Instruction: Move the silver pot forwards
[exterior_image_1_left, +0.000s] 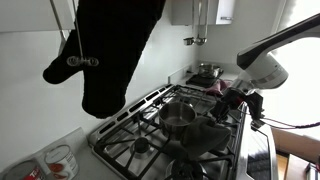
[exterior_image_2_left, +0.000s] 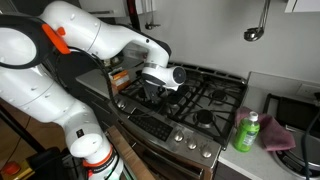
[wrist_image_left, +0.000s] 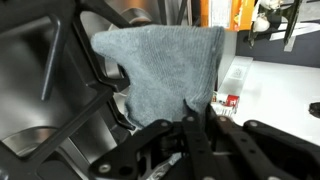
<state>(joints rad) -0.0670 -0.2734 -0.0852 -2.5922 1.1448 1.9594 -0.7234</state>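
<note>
Silver pot sits upright on a burner of the stove, roughly mid-cooktop in an exterior view, rim open, nothing visibly inside. The gripper hangs at about 3 o'clock of the pot, near it but apart, not touching rim or wall. In the wrist view the gripper shows its two fingers drawn together in the middle with no gap readable and the grey cloth held between them, so the claw reads as closed on the cloth. A grey cloth fills the frame at 12 o'clock of the fingertips, and grate bars run at 9 o'clock. The pot cannot be made out for sure there. In the other outside camera the gripper is low over the cooktop at the near-left burners. The arm hides the pot there, so no contact can be checked. A smaller metal pan sits at 1 o'clock of the pot, at the back, not the target. A black oven mitt hangs in the foreground at 10 o'clock, blocking part of the view. Judgement: no hold on the pot. Opening the claw, reaching over to the rim, gripping and shifting it forward all look left to do. Whether it is already forward cannot be told.
</note>
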